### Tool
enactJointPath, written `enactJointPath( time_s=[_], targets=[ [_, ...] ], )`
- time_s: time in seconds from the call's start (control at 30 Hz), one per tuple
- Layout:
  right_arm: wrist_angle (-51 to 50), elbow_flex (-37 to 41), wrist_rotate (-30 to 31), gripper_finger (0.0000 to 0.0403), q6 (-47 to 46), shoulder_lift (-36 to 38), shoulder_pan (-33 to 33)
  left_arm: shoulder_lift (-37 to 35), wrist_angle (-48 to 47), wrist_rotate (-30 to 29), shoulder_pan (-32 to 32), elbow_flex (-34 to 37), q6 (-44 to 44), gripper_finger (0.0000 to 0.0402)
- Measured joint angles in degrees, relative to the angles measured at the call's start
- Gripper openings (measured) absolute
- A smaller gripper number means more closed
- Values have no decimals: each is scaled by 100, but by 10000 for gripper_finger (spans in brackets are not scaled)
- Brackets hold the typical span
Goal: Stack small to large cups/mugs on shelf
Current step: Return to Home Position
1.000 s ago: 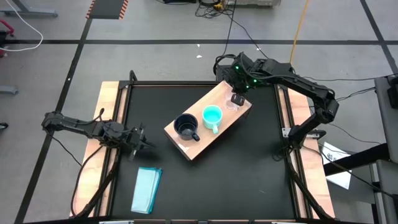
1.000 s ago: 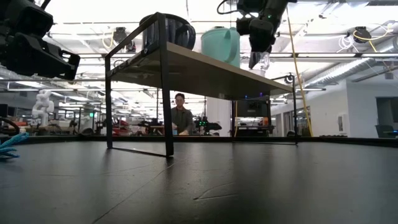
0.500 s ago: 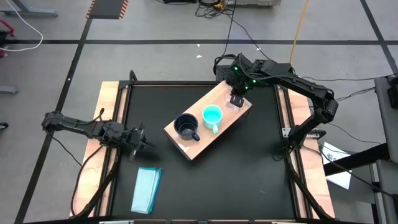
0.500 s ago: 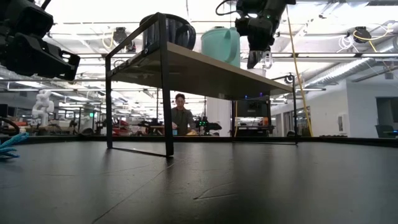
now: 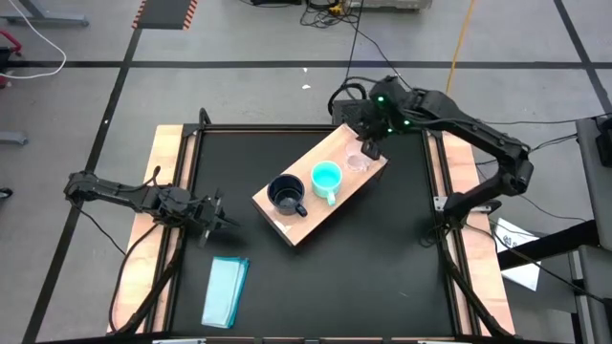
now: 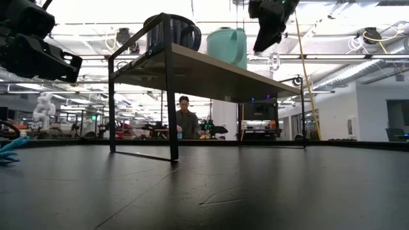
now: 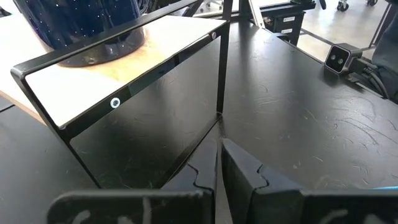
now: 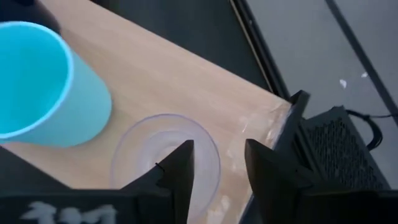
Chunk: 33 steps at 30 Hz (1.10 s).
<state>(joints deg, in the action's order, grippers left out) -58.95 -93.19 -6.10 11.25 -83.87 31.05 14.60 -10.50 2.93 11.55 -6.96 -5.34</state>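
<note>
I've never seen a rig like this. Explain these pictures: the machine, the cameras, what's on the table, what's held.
Two robot arms work at a black table. One camera looks straight down, one sits at table height, one rides on each wrist. On a raised wooden shelf stand a navy mug, a turquoise mug and a clear cup; a pale-teal folded cloth lies on the table. The right end effector hovers open above the clear cup, holding nothing. The left end effector, shut and empty, waits at the table's left side.
</note>
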Motion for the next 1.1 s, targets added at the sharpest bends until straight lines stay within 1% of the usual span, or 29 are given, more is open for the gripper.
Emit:
enactJointPath(
  time_s=[0.13, 0.27, 0.37, 0.47, 0.63, 0.7, 0.77, 0.93, 1.1],
  targets=[
    [-119, -6, 2, 136, 21, 387, 0, -1, 2, 1, -1, 0, 1, 26],
    [-486, -7, 1, 127, 167, 861, 0, -1, 2, 1, -2, 0, 102, 26],
    [-781, 10, -1, 113, 151, 1250, 0, 1, 2, -1, -1, 0, 139, 26],
    [-764, 255, -3, 87, 18, 1706, -4, 0, 7, -1, -2, 0, 98, 26],
    [-522, 1116, -17, 24, -6, 2609, -4, -1, 143, 0, -1, -2, -68, 25],
    [-283, 1560, -144, 7, -39, 2991, -4, -1, 161, 1, -1, -2, -150, 16],
    [24, 2013, -434, 6, -155, 3370, -4, 0, 162, 2, -1, -2, -169, 5],
    [928, 3133, -1059, 1, -389, 4176, -59, 0, 328, 10, 0, -2, -141, 2],
    [1593, 4028, -1220, 1, -446, 4966, -283, -1, 751, 111, 26, -2, -228, 2]
  ],
)
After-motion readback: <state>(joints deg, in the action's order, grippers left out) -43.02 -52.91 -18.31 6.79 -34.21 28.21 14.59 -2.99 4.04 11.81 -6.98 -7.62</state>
